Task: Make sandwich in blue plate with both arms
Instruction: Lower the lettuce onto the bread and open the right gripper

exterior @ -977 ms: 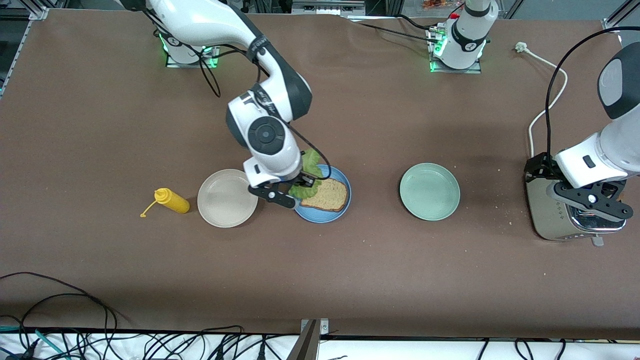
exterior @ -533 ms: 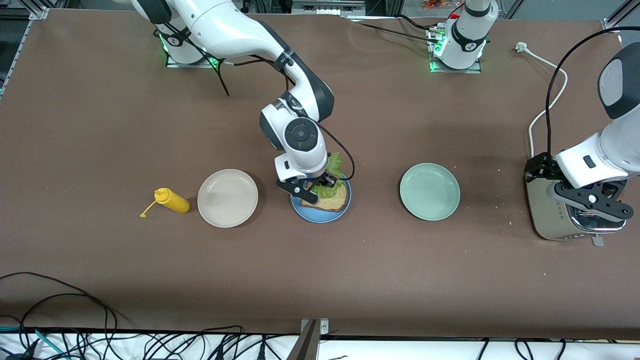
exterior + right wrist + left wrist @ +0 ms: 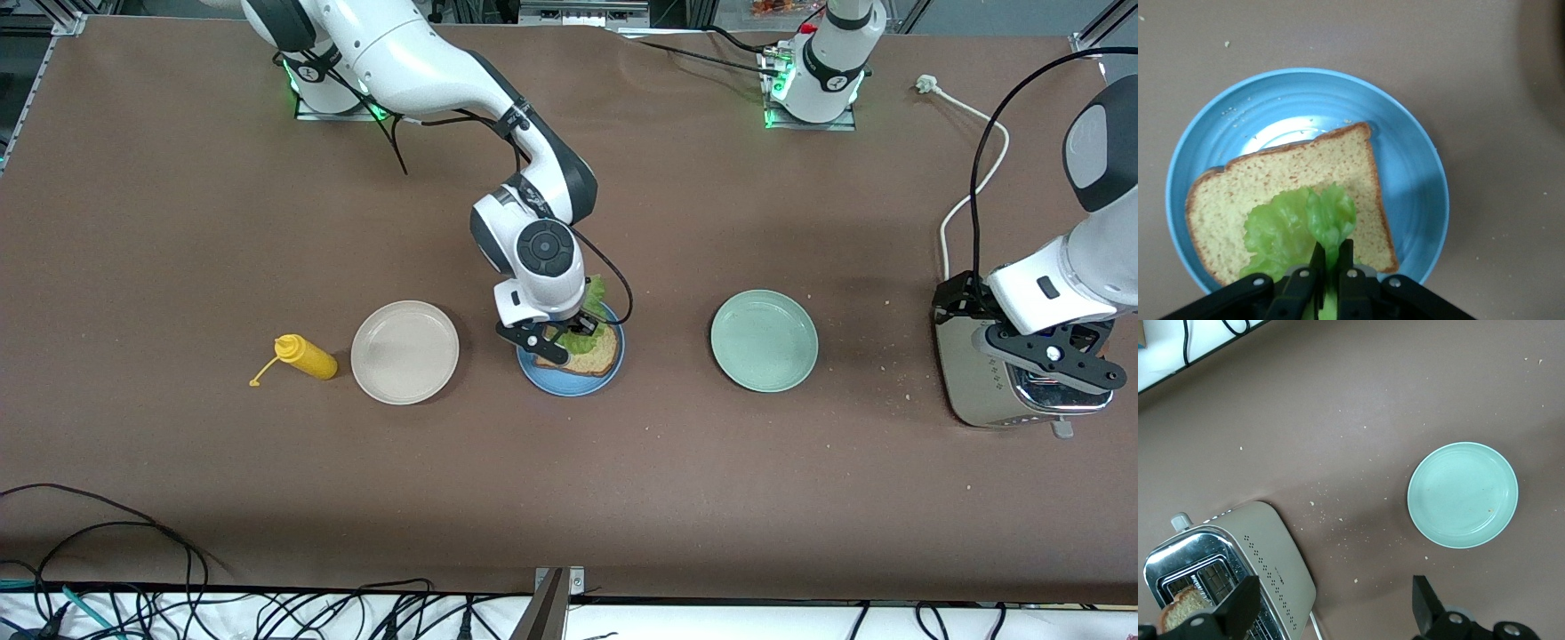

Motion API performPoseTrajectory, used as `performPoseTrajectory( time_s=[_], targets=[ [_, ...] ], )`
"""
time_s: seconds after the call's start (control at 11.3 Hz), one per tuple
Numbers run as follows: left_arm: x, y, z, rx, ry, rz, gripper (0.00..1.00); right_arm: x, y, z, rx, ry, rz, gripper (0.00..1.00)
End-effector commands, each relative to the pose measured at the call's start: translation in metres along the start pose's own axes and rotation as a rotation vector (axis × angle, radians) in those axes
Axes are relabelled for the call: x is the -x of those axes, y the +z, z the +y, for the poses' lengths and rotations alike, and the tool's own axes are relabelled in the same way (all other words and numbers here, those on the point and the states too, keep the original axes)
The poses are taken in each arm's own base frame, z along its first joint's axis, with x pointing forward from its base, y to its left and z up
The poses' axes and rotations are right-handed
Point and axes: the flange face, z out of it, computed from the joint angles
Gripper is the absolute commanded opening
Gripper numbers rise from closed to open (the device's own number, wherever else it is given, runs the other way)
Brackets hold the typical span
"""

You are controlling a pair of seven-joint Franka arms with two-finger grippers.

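Over the blue plate (image 3: 573, 384), your right gripper (image 3: 560, 342) pinches a lettuce leaf (image 3: 1298, 230) above the toast slice (image 3: 1288, 197), plain only in its wrist view; over the toaster (image 3: 987, 391), your left gripper (image 3: 1049, 364) waits spread, whose wrist view alone shows bread (image 3: 1179, 605) in a slot.

Counter (image 3: 178, 222): matte brown, pale crumb specks.
Blue plate (image 3: 1418, 173): med. blue, faint concentric rings.
Toast slice (image 3: 1271, 187): tan, speckled grain, darker brown crust.
Lettuce leaf (image 3: 1305, 227): bright green, ruffled.
Beige plate (image 3: 404, 352): off-white/beige, plain.
Green plate (image 3: 764, 340): pale mint, plain.
Bottle (image 3: 305, 357): yellow.
Toaster (image 3: 1265, 553): beige body, dotted rows, chrome top.
Arms: white w/ black joint rings.
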Motion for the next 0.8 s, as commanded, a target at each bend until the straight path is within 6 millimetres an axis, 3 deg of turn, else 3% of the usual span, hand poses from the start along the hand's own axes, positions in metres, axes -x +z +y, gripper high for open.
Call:
performPoseTrajectory(
  time_s=[0.0, 0.09, 0.18, 0.36, 0.71],
  targets=[
    [0.000, -0.003, 0.000, 0.013, -0.001, 0.002, 1.00, -0.001, 0.007, -0.006, 0.007, -0.011, 0.035, 0.00],
    [0.000, -0.002, 0.000, 0.014, -0.001, 0.001, 1.00, -0.002, 0.005, -0.006, 0.005, -0.011, 0.035, 0.00],
    [0.001, -0.002, -0.001, 0.013, -0.002, 0.000, 1.00, -0.003, 0.005, -0.005, 0.005, -0.009, 0.035, 0.12],
    [0.000, -0.002, 0.000, 0.014, -0.001, -0.001, 1.00, -0.005, 0.003, -0.005, 0.005, -0.005, 0.042, 1.00],
    [0.002, -0.003, -0.004, 0.013, -0.004, 0.002, 1.00, -0.012, -0.006, -0.004, -0.005, -0.014, 0.061, 1.00]
  ],
)
